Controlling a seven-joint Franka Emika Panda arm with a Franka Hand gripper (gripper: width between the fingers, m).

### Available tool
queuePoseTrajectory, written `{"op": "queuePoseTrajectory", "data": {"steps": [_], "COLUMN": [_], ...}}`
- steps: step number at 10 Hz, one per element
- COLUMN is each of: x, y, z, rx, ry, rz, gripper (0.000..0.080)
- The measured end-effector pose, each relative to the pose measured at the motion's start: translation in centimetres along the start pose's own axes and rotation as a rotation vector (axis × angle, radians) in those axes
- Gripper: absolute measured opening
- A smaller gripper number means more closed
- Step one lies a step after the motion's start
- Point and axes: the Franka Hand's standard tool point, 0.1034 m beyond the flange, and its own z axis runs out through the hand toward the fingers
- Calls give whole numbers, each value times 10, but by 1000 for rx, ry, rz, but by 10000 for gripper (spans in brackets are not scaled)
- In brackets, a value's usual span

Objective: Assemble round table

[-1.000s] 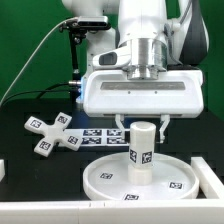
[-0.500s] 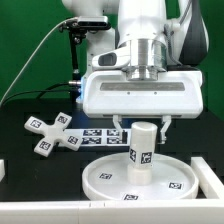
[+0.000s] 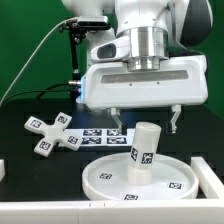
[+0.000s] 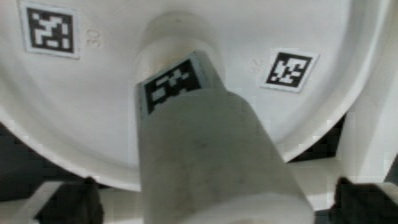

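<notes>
Fingers (image 3: 176,120) higher, wider apart; leg (image 3: 145,148) aslant in disc (image 3: 100,178).

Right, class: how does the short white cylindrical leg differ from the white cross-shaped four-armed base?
Shape: the short white cylindrical leg is one column; the white cross-shaped four-armed base spreads four flat arms. Pose: the leg stands, leaning slightly; the base is tilted up. Place: the leg is on the large white round disc; the base rests on the black table. Both are white with black-and-white square tags.
</notes>
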Motion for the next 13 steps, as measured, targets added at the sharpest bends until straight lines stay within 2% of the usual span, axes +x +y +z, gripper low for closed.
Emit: {"op": "queuePoseTrajectory", "data": {"steps": [1, 3, 5, 7, 11, 13], "x": [4, -1, 1, 2, 1, 2], "y": [3, 5, 7, 10, 11, 12], "z": [1, 4, 6, 6, 8, 9], "rx": [9, 16, 15, 9, -18, -41], "ry": [-66, -193, -215, -213, -216, -219], "rz": [15, 17, 37, 56, 314, 525], "gripper": [649, 649, 649, 416, 412, 410]}}
